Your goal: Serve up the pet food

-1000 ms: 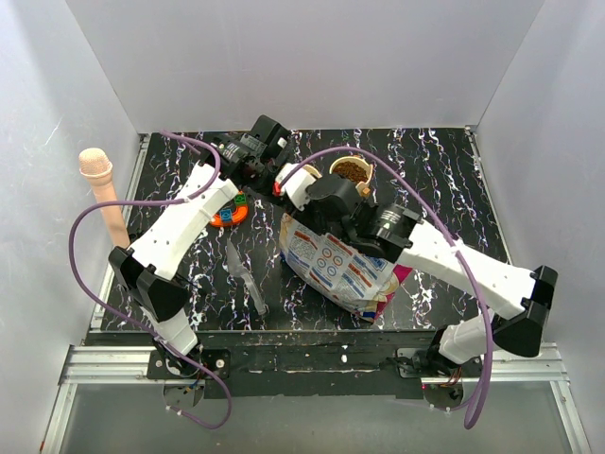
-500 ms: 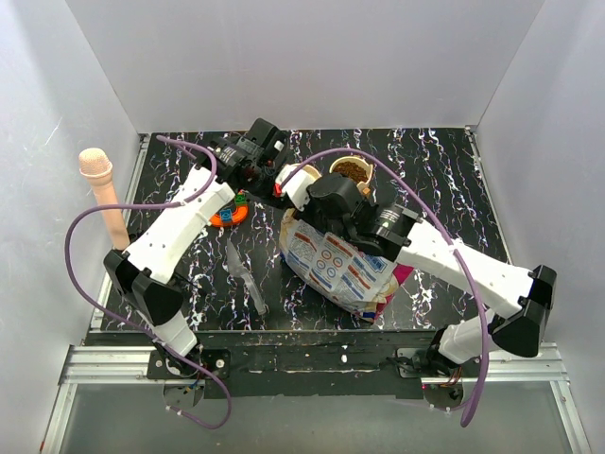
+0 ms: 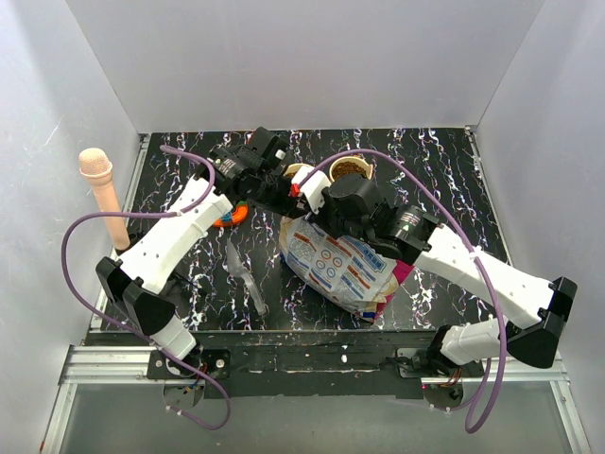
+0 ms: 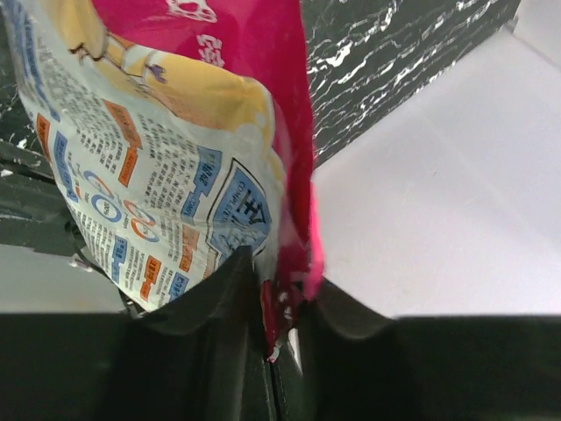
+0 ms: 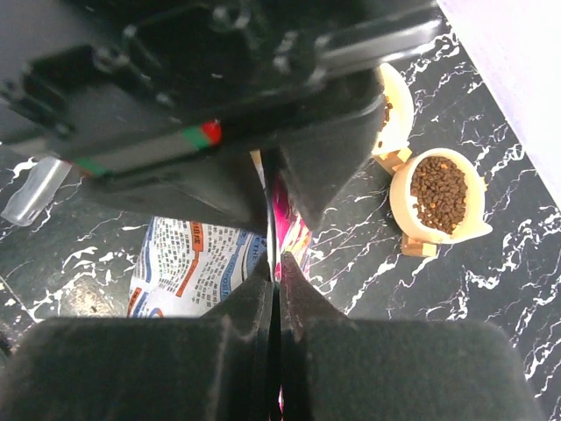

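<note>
1. Where the right gripper (image 5: 273, 267) closes, its two fingers are pressed together on the thin top edge of the pet food bag (image 5: 188, 267). A magenta strip of that edge runs straight into the pinch.
2. The left gripper (image 4: 282, 303) meets the same edge from the opposite side. Its fingers stand a little apart with the magenta seam hanging between them; whether either one touches the film cannot be told.
3. The bag's glossy skin is magenta on one face and white on the other. The white face carries blue and orange panels, ringed icons, a yellow cartoon patch and a blue diamond badge with a white character. The blocks of fine print are too small to read.
4. The bag lies slumped on the black marbled table (image 3: 444, 189) between the two arms, its top raised to the grippers.
5. Kibble (image 5: 438, 193), small dry brown pellets, lies in a cream bowl (image 5: 478, 230) just beyond the bag's top, toward the back wall. A second cream bowl (image 5: 401, 123) stands right beside it, partly hidden behind the left gripper's body.
6. Colourful toy blocks (image 3: 232, 214) sit on an orange dish left of the bag, under the left arm.
</note>
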`<state>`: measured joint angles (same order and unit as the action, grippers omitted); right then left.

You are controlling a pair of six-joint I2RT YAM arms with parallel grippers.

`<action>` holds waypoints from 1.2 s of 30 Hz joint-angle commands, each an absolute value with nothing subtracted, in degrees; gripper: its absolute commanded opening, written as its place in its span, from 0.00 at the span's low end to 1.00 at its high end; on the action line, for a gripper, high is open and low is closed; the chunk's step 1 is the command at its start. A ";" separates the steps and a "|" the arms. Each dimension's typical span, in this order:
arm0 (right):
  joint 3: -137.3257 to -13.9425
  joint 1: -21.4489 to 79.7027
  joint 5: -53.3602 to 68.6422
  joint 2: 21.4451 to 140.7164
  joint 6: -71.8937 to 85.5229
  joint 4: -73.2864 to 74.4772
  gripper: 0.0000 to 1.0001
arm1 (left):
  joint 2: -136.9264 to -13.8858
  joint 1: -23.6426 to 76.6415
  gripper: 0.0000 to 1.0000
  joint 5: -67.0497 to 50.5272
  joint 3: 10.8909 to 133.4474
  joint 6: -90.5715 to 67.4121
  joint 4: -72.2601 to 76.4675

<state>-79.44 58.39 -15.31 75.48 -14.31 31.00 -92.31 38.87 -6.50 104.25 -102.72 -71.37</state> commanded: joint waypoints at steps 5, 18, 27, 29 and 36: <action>-80.25 58.36 -17.74 72.34 -12.65 32.87 0.23 | -88.24 39.55 0.00 -0.80 105.55 -100.73 -66.18; -75.67 57.13 -20.14 67.24 -12.04 36.82 0.01 | -88.42 39.20 0.21 0.00 105.39 -99.93 -67.32; -73.04 57.04 -20.04 62.49 -11.60 37.79 0.28 | -87.45 37.62 0.14 0.09 102.65 -99.41 -65.74; -72.34 57.04 -20.39 61.97 -11.95 37.88 0.27 | -88.15 37.44 0.00 0.00 103.35 -98.70 -65.65; -71.63 55.99 -19.60 60.65 -10.81 41.75 0.01 | -90.08 37.44 0.00 2.11 108.36 -96.51 -68.28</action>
